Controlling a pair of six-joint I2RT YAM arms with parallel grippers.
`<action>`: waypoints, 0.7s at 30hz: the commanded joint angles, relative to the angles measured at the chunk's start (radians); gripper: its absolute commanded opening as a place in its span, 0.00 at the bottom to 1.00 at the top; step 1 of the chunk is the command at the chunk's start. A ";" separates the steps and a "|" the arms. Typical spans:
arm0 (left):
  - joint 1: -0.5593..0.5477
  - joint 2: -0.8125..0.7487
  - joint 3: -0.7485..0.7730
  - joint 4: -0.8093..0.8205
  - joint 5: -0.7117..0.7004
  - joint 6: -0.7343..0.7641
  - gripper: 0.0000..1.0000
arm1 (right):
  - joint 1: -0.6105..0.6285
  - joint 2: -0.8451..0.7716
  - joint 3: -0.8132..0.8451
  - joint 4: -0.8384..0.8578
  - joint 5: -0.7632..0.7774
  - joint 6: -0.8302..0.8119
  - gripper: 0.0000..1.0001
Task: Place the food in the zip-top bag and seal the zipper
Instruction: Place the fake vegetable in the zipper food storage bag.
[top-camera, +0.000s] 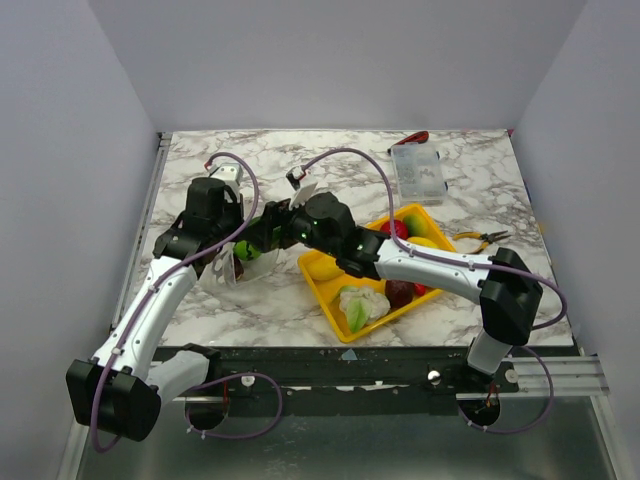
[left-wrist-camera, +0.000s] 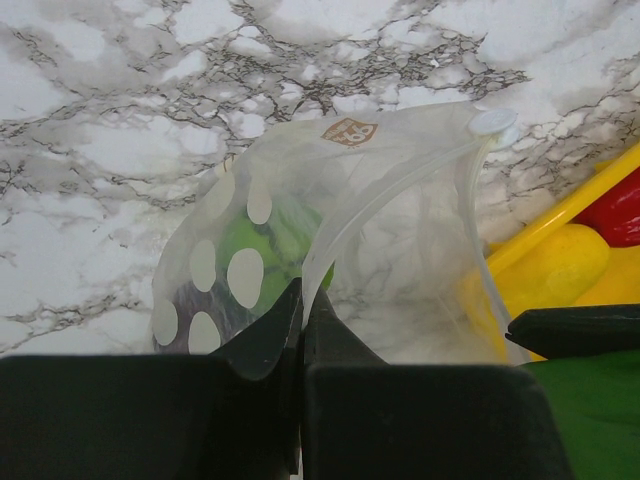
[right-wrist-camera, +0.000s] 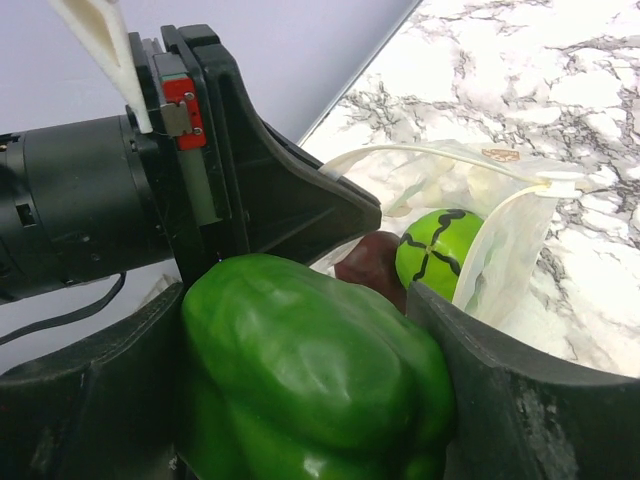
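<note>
Overhead, the left gripper (top-camera: 234, 254) is pinched closed on an edge of the zip-top bag (top-camera: 226, 272), which lies just left of the yellow tray (top-camera: 322, 290), while the right gripper (top-camera: 264, 238) reaches across to the bag's mouth. A cauliflower (top-camera: 362, 303), a red pepper (top-camera: 398, 228) and other food sit in the tray, so loading looks only partly done. Nothing can be read on the clear compartment box (top-camera: 418, 172) at the back. From the left wrist, the jaws are shut tight on a fold of film and hold the mouth up in an arch, with green pieces (left-wrist-camera: 262, 250) showing through the pale dots. That hold takes in very little plastic, so a shove from an incoming piece could pull the film free and let the mouth collapse, or tuck the zipper (left-wrist-camera: 385, 175) under. A small orange-brown emblem (left-wrist-camera: 349, 131) is printed near the top edge, too blurred to read. From the right wrist, the jaws stand wide with a green pepper (right-wrist-camera: 300, 380) filling the gap between them, right at the opening. A round green piece with black lines (right-wrist-camera: 438, 252) and a dark purple piece (right-wrist-camera: 372, 268) already lie inside. The pepper looks nearly as broad as the mouth, so it may catch the rim, drag the bag, or roll onto the marble table (right-wrist-camera: 560, 80) when let go.
</note>
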 joint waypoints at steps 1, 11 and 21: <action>-0.008 -0.026 0.001 0.015 0.020 -0.011 0.00 | 0.007 -0.009 -0.044 -0.049 0.052 -0.024 0.34; 0.005 -0.025 -0.001 0.015 0.028 -0.018 0.00 | 0.019 -0.090 -0.195 0.035 0.044 -0.041 0.35; 0.006 -0.024 -0.002 0.021 0.074 -0.015 0.00 | 0.032 -0.029 -0.129 0.045 -0.028 -0.078 0.47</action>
